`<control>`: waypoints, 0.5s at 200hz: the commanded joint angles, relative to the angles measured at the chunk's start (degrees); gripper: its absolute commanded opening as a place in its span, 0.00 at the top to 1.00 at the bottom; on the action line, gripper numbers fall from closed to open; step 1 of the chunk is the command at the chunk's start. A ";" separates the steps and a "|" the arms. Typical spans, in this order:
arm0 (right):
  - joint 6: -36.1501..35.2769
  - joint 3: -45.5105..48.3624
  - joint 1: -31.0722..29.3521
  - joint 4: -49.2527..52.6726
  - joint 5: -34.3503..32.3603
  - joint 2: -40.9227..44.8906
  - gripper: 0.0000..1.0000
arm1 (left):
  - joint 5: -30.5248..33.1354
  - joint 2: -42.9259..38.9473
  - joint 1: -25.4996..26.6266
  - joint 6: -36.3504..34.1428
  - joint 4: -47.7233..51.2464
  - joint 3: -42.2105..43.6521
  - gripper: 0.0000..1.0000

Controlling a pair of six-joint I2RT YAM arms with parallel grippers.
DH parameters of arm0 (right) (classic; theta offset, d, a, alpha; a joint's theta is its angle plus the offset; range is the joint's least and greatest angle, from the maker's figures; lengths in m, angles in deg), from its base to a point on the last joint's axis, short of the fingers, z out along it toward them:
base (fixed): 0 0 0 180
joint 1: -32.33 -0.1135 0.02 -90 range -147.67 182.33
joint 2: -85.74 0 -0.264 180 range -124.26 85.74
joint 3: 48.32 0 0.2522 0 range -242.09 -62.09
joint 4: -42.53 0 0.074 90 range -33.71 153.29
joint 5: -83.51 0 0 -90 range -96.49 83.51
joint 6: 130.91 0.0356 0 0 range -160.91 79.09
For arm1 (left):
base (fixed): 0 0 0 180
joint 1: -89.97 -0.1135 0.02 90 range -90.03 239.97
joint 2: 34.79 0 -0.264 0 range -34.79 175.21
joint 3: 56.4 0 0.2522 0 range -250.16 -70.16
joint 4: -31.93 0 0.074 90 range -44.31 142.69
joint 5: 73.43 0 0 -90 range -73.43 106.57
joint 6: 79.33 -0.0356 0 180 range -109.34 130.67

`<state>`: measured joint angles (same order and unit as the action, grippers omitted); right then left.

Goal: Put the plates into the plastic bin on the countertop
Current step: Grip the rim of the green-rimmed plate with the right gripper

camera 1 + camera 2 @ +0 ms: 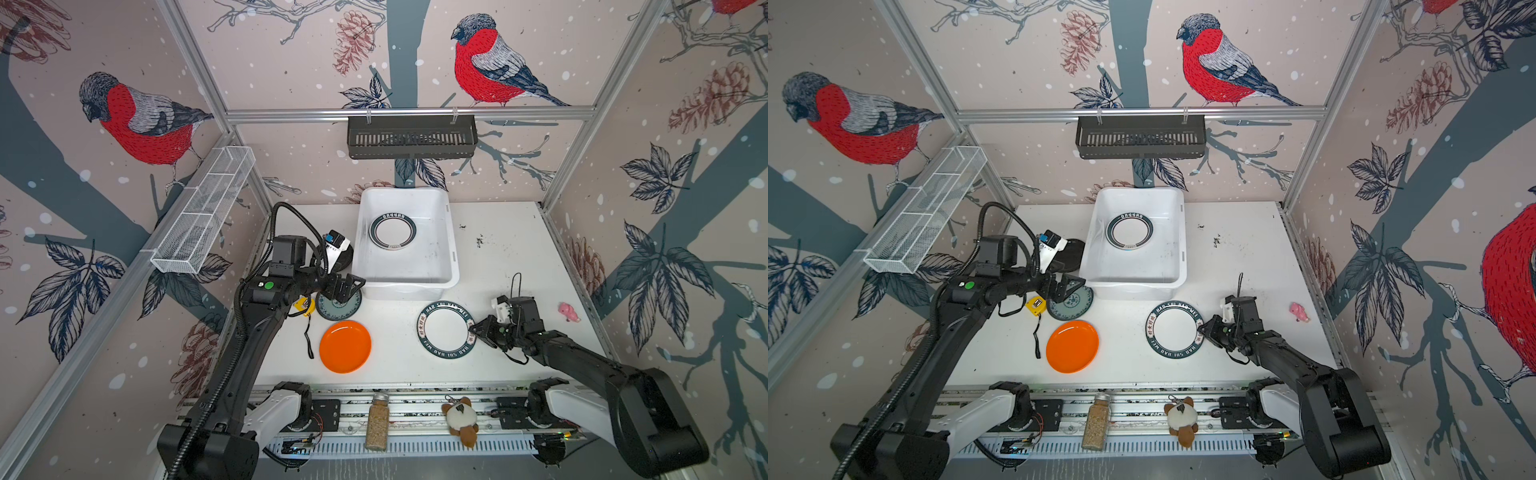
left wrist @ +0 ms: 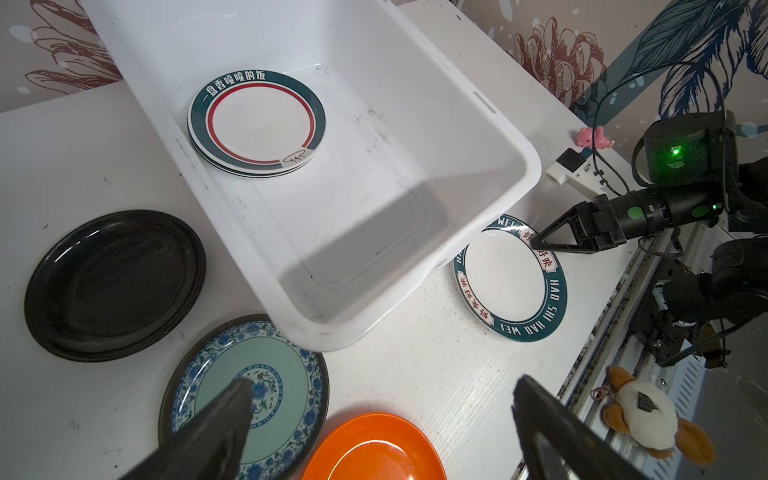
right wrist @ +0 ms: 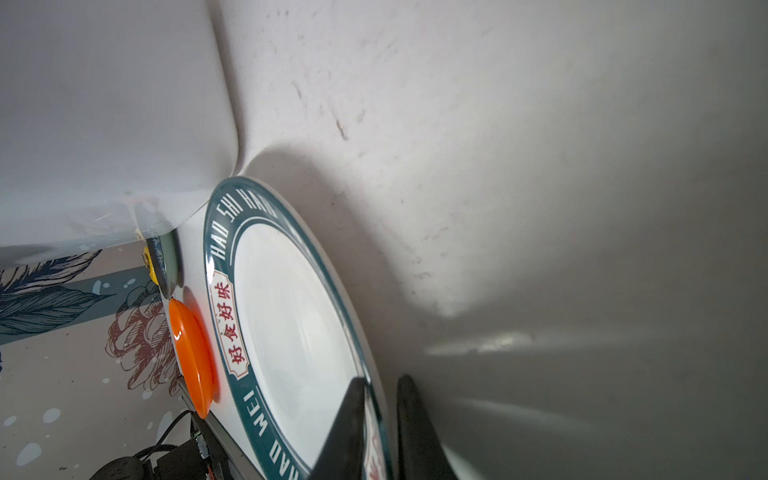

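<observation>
The plastic bin [image 1: 452, 253] [image 1: 1133, 270] [image 2: 374, 166] stands at the back of the countertop [image 1: 498, 257] and holds a stack of white ringed plates [image 1: 392, 231] [image 2: 257, 120]. In front of it lies a white lettered plate [image 1: 446, 334] [image 1: 1174, 330] [image 3: 291, 311]. My right gripper [image 1: 471, 328] [image 3: 383, 380] is closing on its right rim, one finger above and one below. An orange plate [image 1: 345, 346] [image 2: 374, 449], a teal floral plate [image 1: 1073, 309] [image 2: 286, 374] and a black plate [image 2: 114, 284] lie at left. My left gripper [image 1: 351, 289] [image 2: 382, 384] hangs open over the floral plate, holding nothing.
A yellow tape measure [image 1: 304, 306] with a black strap lies left of the floral plate. A pink toy [image 1: 568, 312] sits at the right edge. A jar [image 1: 377, 422] and a plush [image 1: 461, 419] rest on the front rail. A black basket [image 1: 411, 137] and wire tray [image 1: 203, 216] hang on the walls.
</observation>
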<state>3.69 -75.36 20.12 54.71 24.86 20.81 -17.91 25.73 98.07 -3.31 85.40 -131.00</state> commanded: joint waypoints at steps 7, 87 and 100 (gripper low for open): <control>-1.49 0.33 0.14 6.31 -4.49 -0.44 0.84 | -0.43 -0.47 0.08 -0.52 -0.97 0.09 0.03; -3.18 0.31 0.18 8.23 -3.67 4.14 0.94 | -0.92 -0.57 0.08 -0.39 -1.20 0.27 0.03; -3.53 0.10 0.26 8.85 -3.56 5.18 0.95 | -0.91 -0.57 0.03 -0.26 -1.12 0.14 0.03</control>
<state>1.22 -75.15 20.30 57.37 24.99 24.81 -17.91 25.35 98.07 -3.31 85.40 -130.85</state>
